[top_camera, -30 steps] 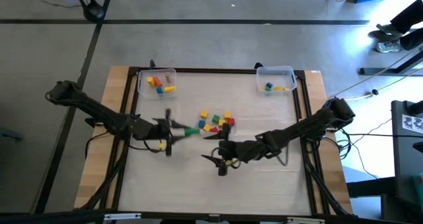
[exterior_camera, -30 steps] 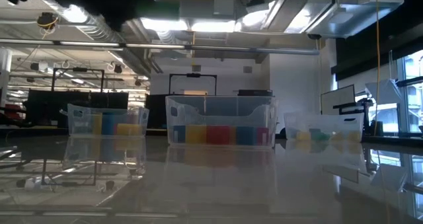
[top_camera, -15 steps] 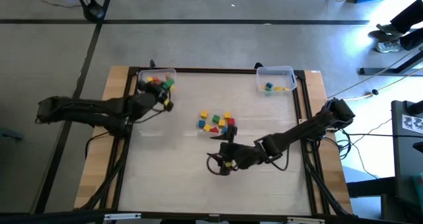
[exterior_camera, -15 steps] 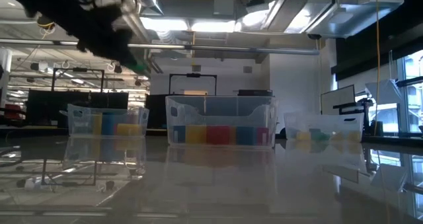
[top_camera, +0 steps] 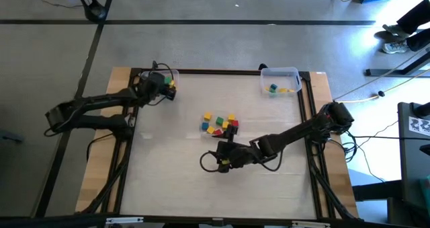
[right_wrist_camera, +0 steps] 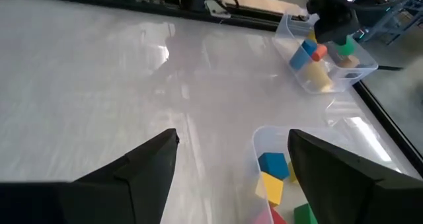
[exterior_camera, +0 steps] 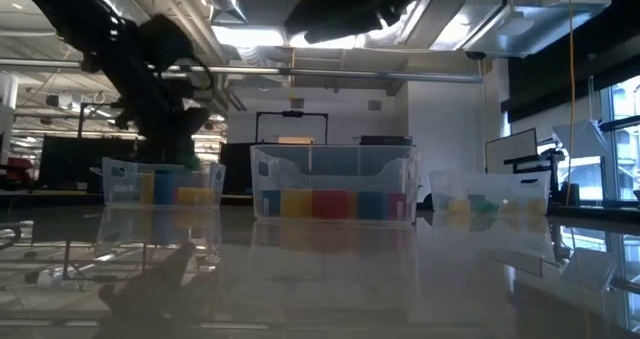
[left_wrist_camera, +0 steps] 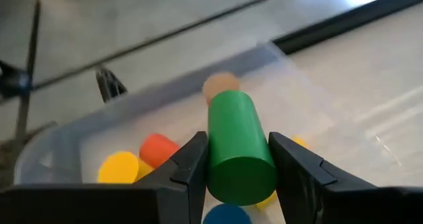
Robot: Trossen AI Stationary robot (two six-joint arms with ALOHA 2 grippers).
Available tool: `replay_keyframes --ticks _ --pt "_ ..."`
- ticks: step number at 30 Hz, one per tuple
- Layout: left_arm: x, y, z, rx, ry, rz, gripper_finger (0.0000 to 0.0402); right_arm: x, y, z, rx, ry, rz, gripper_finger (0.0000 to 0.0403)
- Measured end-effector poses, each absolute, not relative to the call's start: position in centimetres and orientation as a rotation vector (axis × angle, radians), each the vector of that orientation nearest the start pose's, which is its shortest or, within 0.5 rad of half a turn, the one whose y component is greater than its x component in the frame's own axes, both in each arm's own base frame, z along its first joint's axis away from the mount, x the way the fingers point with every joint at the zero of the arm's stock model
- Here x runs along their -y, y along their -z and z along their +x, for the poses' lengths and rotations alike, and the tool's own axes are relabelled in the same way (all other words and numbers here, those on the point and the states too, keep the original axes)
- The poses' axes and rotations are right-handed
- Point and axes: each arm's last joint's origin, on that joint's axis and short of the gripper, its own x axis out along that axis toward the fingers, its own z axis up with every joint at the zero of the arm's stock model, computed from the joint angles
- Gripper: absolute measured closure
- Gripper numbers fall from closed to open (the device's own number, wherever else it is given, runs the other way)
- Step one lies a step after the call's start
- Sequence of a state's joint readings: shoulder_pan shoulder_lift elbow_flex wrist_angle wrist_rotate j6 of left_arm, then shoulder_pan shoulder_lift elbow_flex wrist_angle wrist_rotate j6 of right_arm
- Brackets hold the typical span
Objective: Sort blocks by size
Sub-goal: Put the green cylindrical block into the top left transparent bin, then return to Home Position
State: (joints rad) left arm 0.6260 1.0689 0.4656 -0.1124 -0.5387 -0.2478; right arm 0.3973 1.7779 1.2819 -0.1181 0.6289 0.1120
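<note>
The left tool (left_wrist_camera: pixel 238 174) grips a green plastic cylinder (left_wrist_camera: pixel 236 148) above the clear plastic bin (left_wrist_camera: pixel 59 154) at the bench's far-left corner. Release it only once centred inside the walls. The right tool (right_wrist_camera: pixel 228 164) stands wide.

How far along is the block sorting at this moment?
Partly done. Some blocks already lie in the left bin and a few in the right bin. In hand: the left pincer, above the left bin, is shut on a green cylinder, not yet dropped. Left: the blocks in the clear bin mid-table. The right pincer is open near that bin, holding nothing.
</note>
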Motion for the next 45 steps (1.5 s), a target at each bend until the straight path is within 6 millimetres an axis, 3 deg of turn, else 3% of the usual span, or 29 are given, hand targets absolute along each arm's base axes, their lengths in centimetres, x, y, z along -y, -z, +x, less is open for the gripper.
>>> replay_keyframes --ticks 8,24,33,38,45 --pt "-14.4 -17.4 15.5 -0.614 -1.117 -0.340 0.0274 -13.6 -24.3 36.8 -0.540 0.254 -0.191 0.0117" --pt "-14.6 -17.1 15.3 -0.686 -1.065 -0.274 0.0273 -13.6 -24.2 36.7 -0.556 0.249 -0.196 0.0117" --pt "-15.1 -16.9 14.6 -0.694 -1.017 -0.344 0.0188 -13.8 -24.1 36.7 -0.568 0.207 -0.153 0.0117" --pt "-14.3 -18.3 14.3 -0.679 -0.984 -0.330 0.0176 -13.7 -24.6 36.5 -0.559 0.206 -0.149 0.0117" --pt "-11.5 -22.4 14.6 -0.515 -0.663 -0.278 0.0202 -11.8 -29.5 33.5 -0.524 0.228 -0.156 0.0133"
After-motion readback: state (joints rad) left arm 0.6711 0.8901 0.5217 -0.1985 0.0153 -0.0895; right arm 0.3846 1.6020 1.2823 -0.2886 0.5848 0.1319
